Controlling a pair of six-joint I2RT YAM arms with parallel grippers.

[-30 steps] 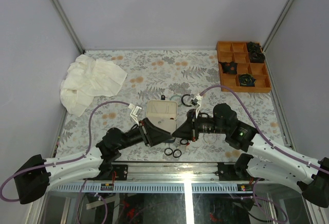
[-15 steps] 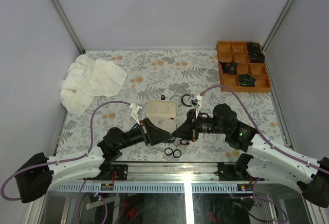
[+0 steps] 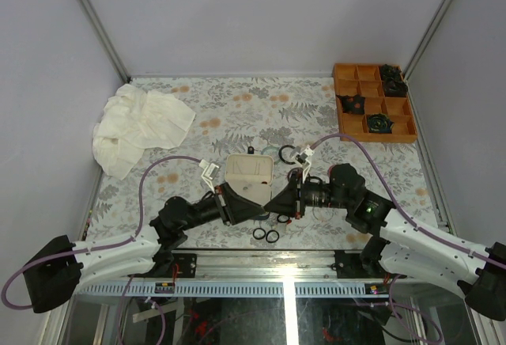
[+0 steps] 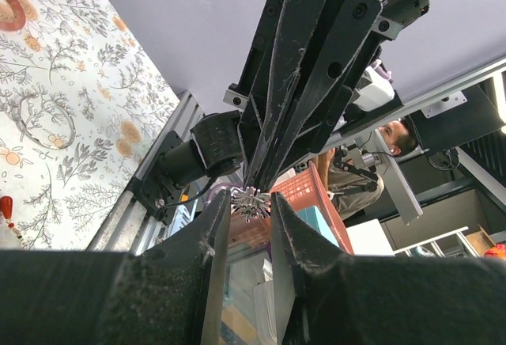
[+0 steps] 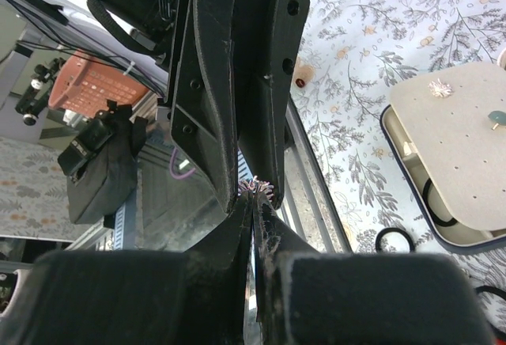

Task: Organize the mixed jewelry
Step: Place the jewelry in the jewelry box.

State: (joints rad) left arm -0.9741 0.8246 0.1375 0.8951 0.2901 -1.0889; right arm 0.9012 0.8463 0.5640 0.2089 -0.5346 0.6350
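Note:
My left gripper and right gripper meet tip to tip just in front of the cream-lined case. A tiny silver spiky stud sits between them. In the right wrist view my right gripper is shut, with the stud at its tips. In the left wrist view my left gripper stands a narrow gap apart, and the stud fills that gap. Black rings lie near the front edge. Another black ring lies by the case. A red bit lies on the cloth.
The case's cream pad carries a second spiky stud and a small teal piece. An orange divided tray stands at the back right. A crumpled white cloth lies at the back left. A black ring lies behind the case.
The grippers stay tip to tip. My right arm's wrist and cable have barely moved. The left arm has barely moved.

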